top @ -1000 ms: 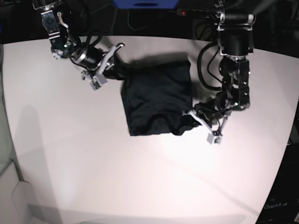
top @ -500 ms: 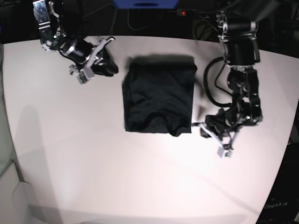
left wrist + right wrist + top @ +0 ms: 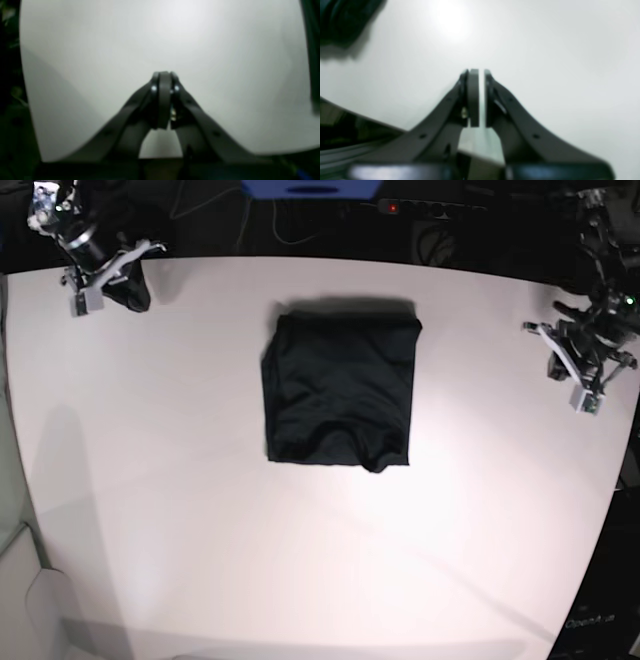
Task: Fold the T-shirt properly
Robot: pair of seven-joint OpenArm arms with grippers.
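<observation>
Two arms and one garment are on the white counter (image 3: 200, 530), and nothing is held by either arm. The near half of the counter is bare, so no cloth hangs over the near edge.

Toward the middle lies the T-shirt (image 3: 340, 390), a little closer to the far edge than to the near one. It is a compact dark block, nearly rectangular, with its long side running from near to far. Its far edge is straight. Its near edge is wavy, and a small lump of cloth sticks out at the near right corner of the block. No sleeve is spread outside the block, so I judge that the folding is finished or almost finished, with only this uneven near edge as a fault.

At the right edge of the counter, well apart from the garment, is the left gripper (image 3: 585, 370). In its wrist view the jaws are pressed together with nothing between them, and only bare counter is below.

Farthest away, at the far left corner, is the right gripper (image 3: 95, 280). Its jaws stand nearly together, with only a thin slit and no cloth inside. I think both arms are still drawing back to the sides to leave the folded shirt free.
</observation>
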